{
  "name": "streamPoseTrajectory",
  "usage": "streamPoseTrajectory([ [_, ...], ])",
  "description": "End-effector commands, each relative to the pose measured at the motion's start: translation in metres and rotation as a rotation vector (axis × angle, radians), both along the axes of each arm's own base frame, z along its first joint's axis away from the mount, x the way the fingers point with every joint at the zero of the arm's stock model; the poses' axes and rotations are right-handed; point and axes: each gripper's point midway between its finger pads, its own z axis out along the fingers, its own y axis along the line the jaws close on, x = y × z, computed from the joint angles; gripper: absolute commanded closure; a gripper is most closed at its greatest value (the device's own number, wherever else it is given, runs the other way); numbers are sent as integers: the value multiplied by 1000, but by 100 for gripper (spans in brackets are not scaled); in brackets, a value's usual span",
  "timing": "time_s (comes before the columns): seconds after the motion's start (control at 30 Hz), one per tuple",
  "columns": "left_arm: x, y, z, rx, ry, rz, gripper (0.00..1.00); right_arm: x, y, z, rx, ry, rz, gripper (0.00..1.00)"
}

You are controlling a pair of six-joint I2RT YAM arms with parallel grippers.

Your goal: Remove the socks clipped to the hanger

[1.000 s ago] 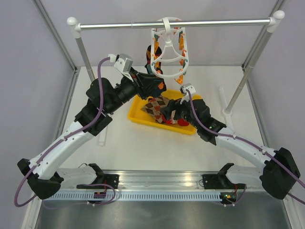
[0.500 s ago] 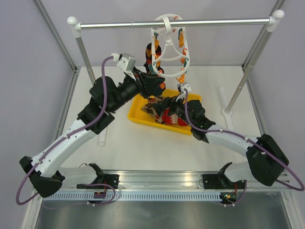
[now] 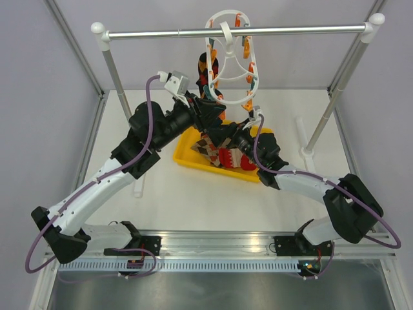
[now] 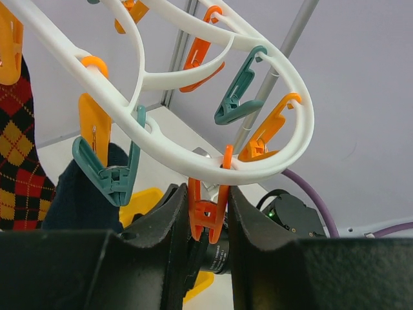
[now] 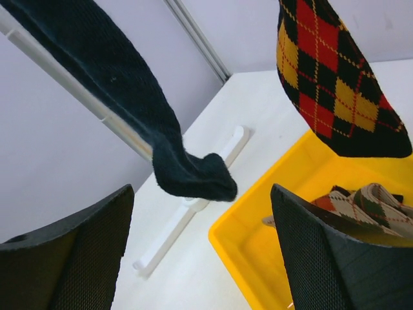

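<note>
Jaws of the left gripper (image 4: 206, 200) pinched on an orange peg (image 4: 205, 212) at the lowest curve of the white hanger (image 4: 174, 154), bottom centre of the left wrist view; no sock visible in that peg, so judged a steadying hold rather than a release. Jaws of the right gripper (image 5: 201, 213) spread wide and empty, pointing up from the bottom of the right wrist view

Hanger hooked on the rail (image 3: 290, 30) at top centre of the overhead view, two socks clipped to it: a navy sock (image 5: 129, 97) in the upper left of the right wrist view, apparently held by a teal peg (image 4: 106, 177), and a red-and-yellow argyle sock (image 5: 335, 84) in the upper right. Lying in the yellow tray (image 5: 251, 245) on the desk (image 3: 193, 200), centre of the overhead view: other patterned socks (image 3: 222, 155)

Step in hand, by the look of it: lining up beneath the navy sock, partway through the task. Next move probably calls for raising the right jaws around the navy toe, closing firmly, then drawing down and away without setting the hanger swinging; worth minding the argyle sock hanging close to the right-hand finger
</note>
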Motion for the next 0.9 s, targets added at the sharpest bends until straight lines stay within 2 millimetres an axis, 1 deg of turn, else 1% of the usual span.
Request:
streamPoseTrajectory([
  [0.0, 1, 3, 29, -79, -30, 14, 98, 1, 5, 40, 122, -76, 14, 11],
  [0.23, 1, 2, 30, -80, -29, 11, 98, 7, 7, 43, 147, -77, 7, 13],
  [0.33, -1, 2, 30, -80, -28, 7, 98, 10, 4, 45, 153, -79, -12, 15],
  [0.5, -1, 2, 30, -83, -23, 6, 98, 17, -2, 42, 156, -70, -41, 16],
  [0.67, -1, -1, 29, -85, -15, -1, 98, 19, 1, 45, 170, -74, -30, 17],
  [0.8, -2, 0, 29, -87, -13, -2, 98, 18, 2, 49, 192, -74, -21, 21],
  [0.87, -1, 0, 28, -86, -12, 0, 98, 16, 1, 54, 211, -87, -13, 28],
])
